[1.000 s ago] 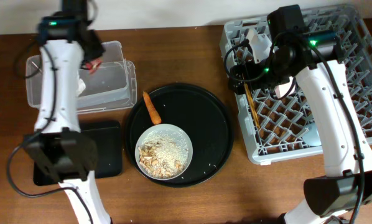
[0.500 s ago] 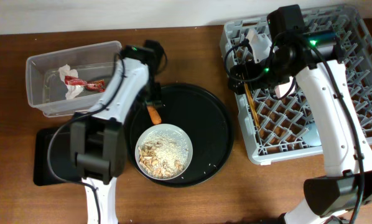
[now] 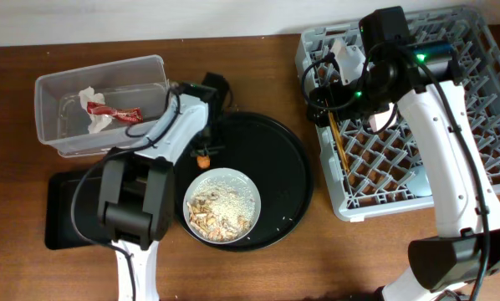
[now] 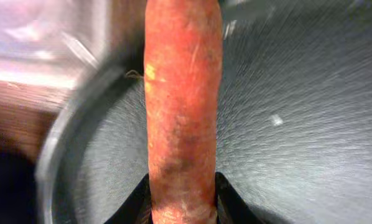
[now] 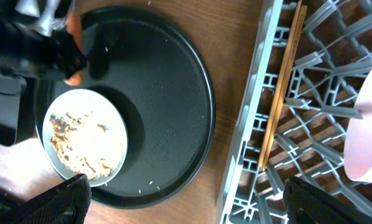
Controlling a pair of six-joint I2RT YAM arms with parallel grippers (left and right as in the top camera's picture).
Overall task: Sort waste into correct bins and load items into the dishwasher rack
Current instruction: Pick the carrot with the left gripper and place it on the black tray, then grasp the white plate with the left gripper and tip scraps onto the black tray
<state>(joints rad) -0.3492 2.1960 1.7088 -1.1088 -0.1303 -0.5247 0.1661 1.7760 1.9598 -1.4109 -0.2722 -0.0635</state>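
My left gripper (image 3: pixel 206 147) is shut on the small orange carrot (image 4: pixel 183 93) at the left edge of the round black tray (image 3: pixel 275 167); my black fingertips (image 4: pixel 139 202) pinch its near end. The white bowl (image 3: pixel 221 204) of beige rice scraps (image 5: pixel 80 140) sits on that tray. The crumpled tissue (image 3: pixel 89 115) and red wrapper (image 3: pixel 116 113) lie in the clear tub (image 3: pixel 150 71). The chopsticks (image 5: pixel 279 93) lie in the grey rack (image 3: pixel 476 92). My right gripper (image 3: pixel 323 99) is open and empty above the rack's left edge. The blue cup is in the rack.
The shallow black tray (image 3: pixel 66 226) lies at the front left, partly under my left arm. A pale white rounded item (image 5: pixel 366 124) stands in the rack. A few rice grains (image 5: pixel 152 182) lie on the round tray.
My left arm swung from the clear tub, leaving the red wrapper inside, to the round tray and closed on the carrot. The right arm has not moved.
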